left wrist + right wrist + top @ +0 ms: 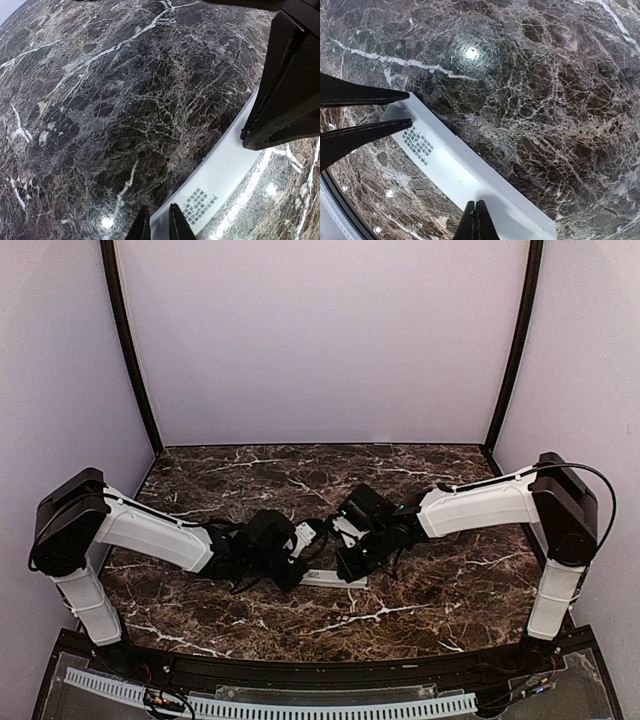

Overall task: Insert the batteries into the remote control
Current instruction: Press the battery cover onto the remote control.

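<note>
The remote control (328, 579) lies flat on the marble table between my two grippers, its white back with small printed text facing up (225, 170) (455, 165). My left gripper (159, 220) is closed to a narrow gap on the corner of the remote's printed end; its dark fingers (370, 95) show on either side of that end in the right wrist view. My right gripper (476, 205) is shut, with its tips down on the remote's white face further along. Its black body (290, 90) looms over the remote in the left wrist view. No batteries are in view.
The dark marble table (420, 590) spreads around the remote. White walls stand at the back and sides. The table's front rim (340, 200) runs some way off from the remote's near side.
</note>
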Available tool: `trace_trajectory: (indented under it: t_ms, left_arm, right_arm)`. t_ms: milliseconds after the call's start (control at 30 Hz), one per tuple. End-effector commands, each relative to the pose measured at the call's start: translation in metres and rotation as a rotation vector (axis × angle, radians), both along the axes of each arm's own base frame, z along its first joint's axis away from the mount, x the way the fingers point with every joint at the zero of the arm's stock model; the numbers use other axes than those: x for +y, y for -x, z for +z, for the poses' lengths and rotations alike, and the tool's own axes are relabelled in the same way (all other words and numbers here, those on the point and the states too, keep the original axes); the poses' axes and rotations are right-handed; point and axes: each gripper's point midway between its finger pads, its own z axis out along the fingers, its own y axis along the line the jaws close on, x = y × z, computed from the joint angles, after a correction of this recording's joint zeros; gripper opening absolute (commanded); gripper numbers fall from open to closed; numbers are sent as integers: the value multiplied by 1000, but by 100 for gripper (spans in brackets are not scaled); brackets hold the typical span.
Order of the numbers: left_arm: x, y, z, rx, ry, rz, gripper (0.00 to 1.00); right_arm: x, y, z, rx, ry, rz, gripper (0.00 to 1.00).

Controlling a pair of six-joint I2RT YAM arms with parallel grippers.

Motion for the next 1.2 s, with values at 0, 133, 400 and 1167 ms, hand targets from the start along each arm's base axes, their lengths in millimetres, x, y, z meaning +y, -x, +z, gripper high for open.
trace_trajectory:
  t_ms: [0, 133, 400, 1167]
  left_arm:
    - [33, 29, -50, 97, -202, -13, 14]
    - [39, 38, -50, 109, -184, -6, 14]
    - [5, 25, 17, -42, -29, -118, 39]
    - [-6, 35, 13, 10, -221, -673, 75]
  right_arm:
    - [-40, 24, -43, 113, 164, -20, 0]
    - [-39, 25, -43, 120, 151, -18, 0]
    - [-32, 20, -32, 101, 118, -1, 0]
    - [-43, -13, 52, 42, -144, -138, 15]
